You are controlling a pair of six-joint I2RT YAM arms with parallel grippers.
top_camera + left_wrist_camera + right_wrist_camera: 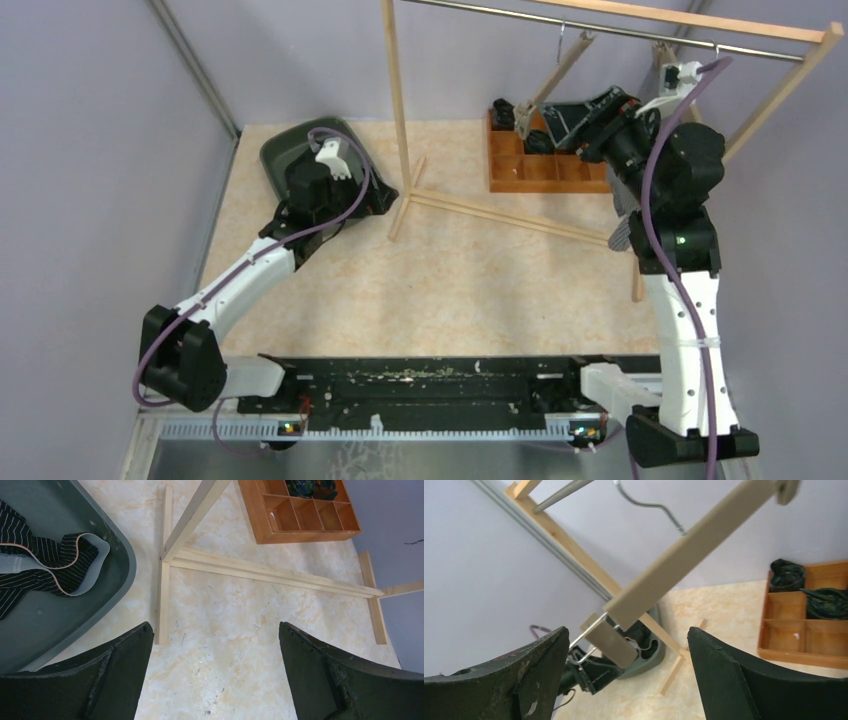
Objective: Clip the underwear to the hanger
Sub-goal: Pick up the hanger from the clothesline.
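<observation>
Nothing legible anywhere: no lettering, label, brand mark, number or sign to read in any of the three views.

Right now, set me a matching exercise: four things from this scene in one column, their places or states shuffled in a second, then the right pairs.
Things:
1. striped underwear
2. hanger
3. wooden box
4. left gripper

Places or states:
A. hooked on the metal rail
B. open above the tabletop
C. lying in the grey tray
D. holding dark garments in some compartments

Pairs: 1-C, 2-A, 3-D, 4-B.
</observation>
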